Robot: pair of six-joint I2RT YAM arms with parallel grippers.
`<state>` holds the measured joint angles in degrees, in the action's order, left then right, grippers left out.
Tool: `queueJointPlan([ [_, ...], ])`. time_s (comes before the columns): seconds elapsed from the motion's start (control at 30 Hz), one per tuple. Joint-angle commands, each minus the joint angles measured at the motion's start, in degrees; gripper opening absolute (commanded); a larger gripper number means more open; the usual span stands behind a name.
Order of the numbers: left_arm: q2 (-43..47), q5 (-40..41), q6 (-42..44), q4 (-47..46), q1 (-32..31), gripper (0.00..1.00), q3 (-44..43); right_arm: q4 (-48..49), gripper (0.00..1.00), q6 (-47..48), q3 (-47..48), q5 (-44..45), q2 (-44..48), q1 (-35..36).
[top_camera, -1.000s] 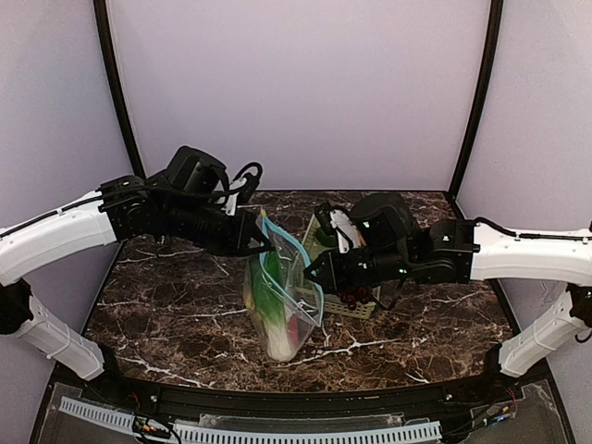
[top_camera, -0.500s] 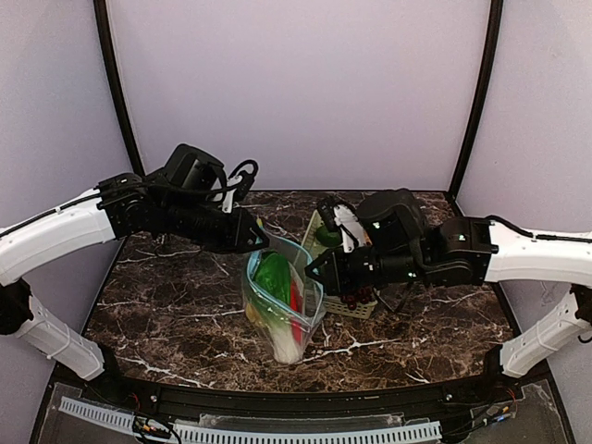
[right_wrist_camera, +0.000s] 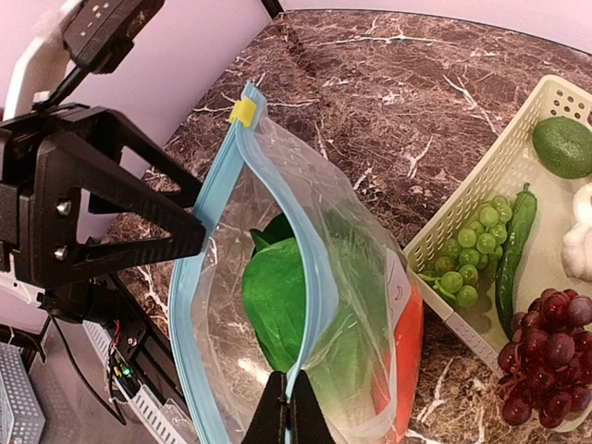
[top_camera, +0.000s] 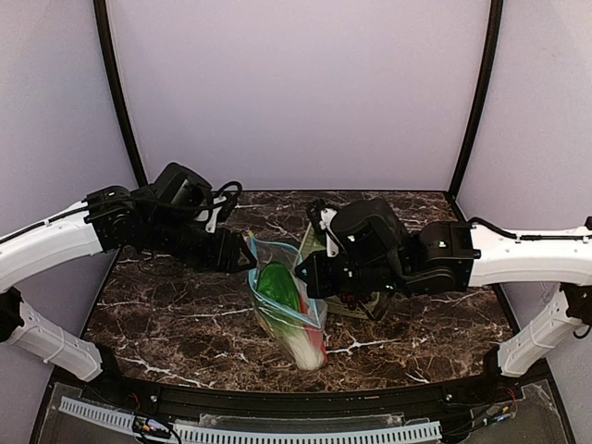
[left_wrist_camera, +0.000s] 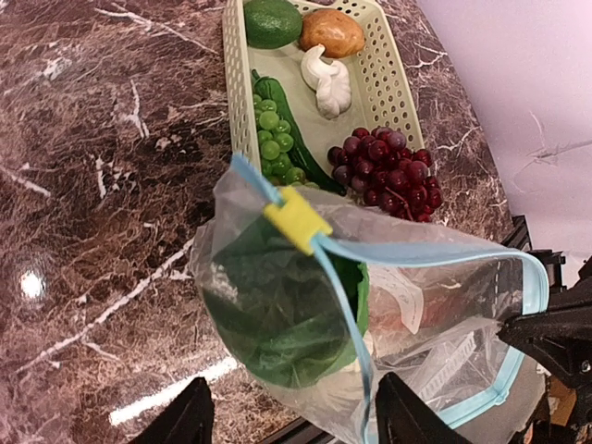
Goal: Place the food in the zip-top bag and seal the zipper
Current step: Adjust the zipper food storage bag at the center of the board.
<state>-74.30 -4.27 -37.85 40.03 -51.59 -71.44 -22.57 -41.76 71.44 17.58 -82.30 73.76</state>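
Left gripper (left_wrist_camera: 296,418) just let go of the zip-top bag (top_camera: 289,310) — jaws apart beside it; right gripper (right_wrist_camera: 289,413) still pinching its zipper (left_wrist_camera: 425,256); grapes (left_wrist_camera: 388,171) not packed yet.

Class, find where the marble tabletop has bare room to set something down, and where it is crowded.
Bare: the table front-left, between zip-top bag and left edge; also front-right, between the bag and right edge. Crowded: the centre, where left gripper, right gripper, bag and basket meet.
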Motion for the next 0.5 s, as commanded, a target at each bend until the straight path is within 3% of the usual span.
queueJointPlan([
  [0.0, 4.27, -1.79, -2.22, 1.18, 0.00, 0.65, 3.43, -0.35, 0.00, -0.95, 2.51, 3.23, -1.34, 0.28],
  [0.23, 5.68, -7.23, -5.31, -3.79, -0.53, 0.69, 6.77, -1.07, 0.00, -0.67, 3.85, 3.69, -3.11, 0.30],
  [0.3, 5.43, -8.76, -5.47, -4.43, -0.72, 0.62, 7.07, -1.08, 0.00, -0.49, 4.03, 3.70, -3.53, 0.31],
  [0.37, 5.32, -9.78, -5.85, -5.12, -0.92, 0.46, 7.51, -1.09, 0.00, -0.24, 4.21, 3.76, -3.88, 0.34],
  [0.47, 5.51, -10.79, -6.42, -5.61, -1.14, 0.40, 8.02, -1.38, 0.00, -0.08, 4.41, 3.72, -4.16, 0.34],
])
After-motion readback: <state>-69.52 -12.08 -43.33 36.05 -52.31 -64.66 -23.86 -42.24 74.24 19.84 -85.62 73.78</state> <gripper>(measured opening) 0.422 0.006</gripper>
